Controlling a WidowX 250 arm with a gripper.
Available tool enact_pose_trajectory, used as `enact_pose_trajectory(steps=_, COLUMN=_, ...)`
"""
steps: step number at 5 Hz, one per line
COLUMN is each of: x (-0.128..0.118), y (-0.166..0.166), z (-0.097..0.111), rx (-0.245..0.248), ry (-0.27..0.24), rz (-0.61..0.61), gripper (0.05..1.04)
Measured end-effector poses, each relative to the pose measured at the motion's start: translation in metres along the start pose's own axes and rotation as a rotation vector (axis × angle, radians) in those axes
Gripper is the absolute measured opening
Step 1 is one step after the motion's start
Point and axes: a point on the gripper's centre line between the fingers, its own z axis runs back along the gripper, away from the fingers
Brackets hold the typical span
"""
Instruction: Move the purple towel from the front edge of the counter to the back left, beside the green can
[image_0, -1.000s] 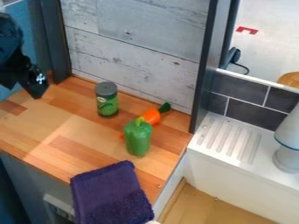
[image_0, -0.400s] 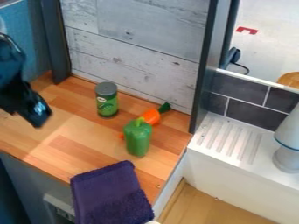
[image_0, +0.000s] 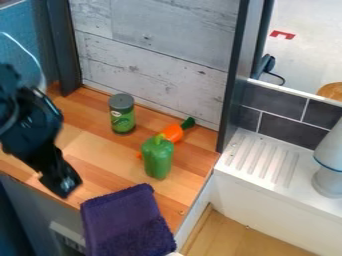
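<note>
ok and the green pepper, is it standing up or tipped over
Standing upright: the green pepper has its stem at the top and its body rising from the wooden counter.

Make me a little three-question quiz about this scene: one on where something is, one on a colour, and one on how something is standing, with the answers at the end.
1. Where is the black gripper in the picture?
A) To the right of the green pepper
B) To the left of the green pepper
C) Over the white ridged ledge

2. What colour is the towel?
A) Yellow
B) Red
C) Purple

3. How is the small can placed?
A) Upright
B) Lying on its side
C) Upside down

Answers:
1. B: the gripper is on the picture's left side, with the pepper to its right.
2. C: the cloth draped at the edge of the wooden counter is purple.
3. A: its grey lid is on top.
</note>
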Motion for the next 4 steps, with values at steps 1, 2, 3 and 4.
enact_pose_trajectory(steps=1, x=-0.007, y=-0.015, z=-0.02, rx=-0.008, ry=0.034, rz=-0.055, gripper=1.001)
enact_pose_trajectory(steps=2, x=-0.008, y=-0.026, z=-0.033, rx=-0.021, ry=0.051, rz=-0.085, gripper=1.001)
enact_pose_trajectory(steps=3, x=-0.007, y=-0.034, z=-0.042, rx=-0.04, ry=0.069, rz=-0.079, gripper=1.001)
enact_pose_trajectory(steps=4, x=-0.006, y=-0.037, z=-0.05, rx=-0.043, ry=0.078, rz=-0.067, gripper=1.001)
